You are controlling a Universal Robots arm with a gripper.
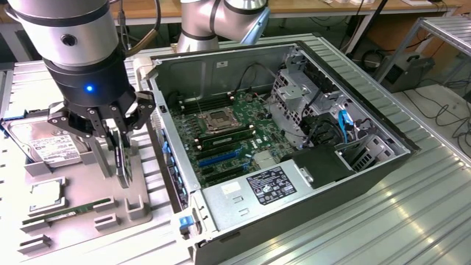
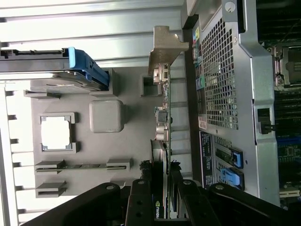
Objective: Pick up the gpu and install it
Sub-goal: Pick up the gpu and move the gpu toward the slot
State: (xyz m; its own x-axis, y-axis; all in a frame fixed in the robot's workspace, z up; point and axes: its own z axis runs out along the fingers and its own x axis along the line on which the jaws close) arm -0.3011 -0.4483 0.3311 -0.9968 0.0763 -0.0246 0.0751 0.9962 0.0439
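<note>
Gripper [image 2: 162,176]: closed tight on gpu [image 2: 161,120]
gpu: on edge over grey tray [image 1: 81,190]
computer case [image 1: 198,72]: open, just beside tray

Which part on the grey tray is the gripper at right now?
The black graphics card, held upright in the gripper; the hard drive, processor chip and memory stick sit apart from it on the tray.

Silver arm [image 1: 66,27], black hand [image 1: 114,133], blue light [image 1: 89,88]

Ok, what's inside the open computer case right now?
The motherboard with its CPU socket and blue slots, a drive cage, cables, a labelled power supply. Cage and supply cover whatever lies beneath them. The gpu is outside, in the hand.
</note>
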